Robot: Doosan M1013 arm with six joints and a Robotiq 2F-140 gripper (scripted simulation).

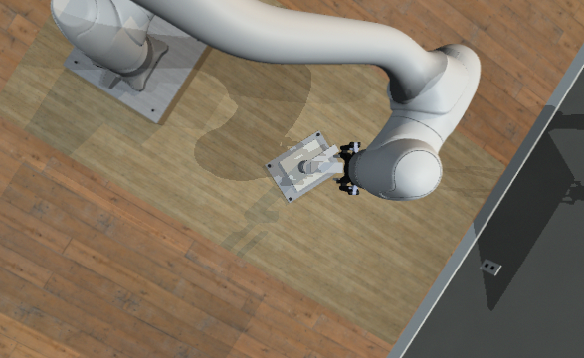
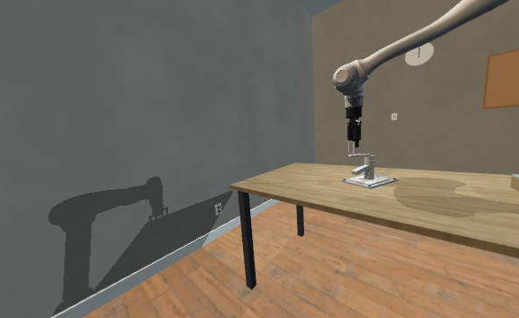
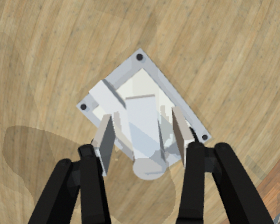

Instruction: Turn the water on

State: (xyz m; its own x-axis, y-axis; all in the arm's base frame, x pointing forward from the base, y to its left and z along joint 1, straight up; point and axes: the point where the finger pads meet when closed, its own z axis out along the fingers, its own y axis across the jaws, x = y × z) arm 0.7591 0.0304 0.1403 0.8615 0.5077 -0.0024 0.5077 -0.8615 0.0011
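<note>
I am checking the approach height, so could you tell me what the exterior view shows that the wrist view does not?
Only the exterior view shows height: the hand hangs just above the tap's lever, which lies level, with the fingertips reaching down to its height. It also shows the table's legs and the walls.

Only the wrist view shows sideways alignment: the two fingers stand apart on either side of the lever, with nothing gripped.

Both show the tap on its grey base plate on the wooden table.
</note>
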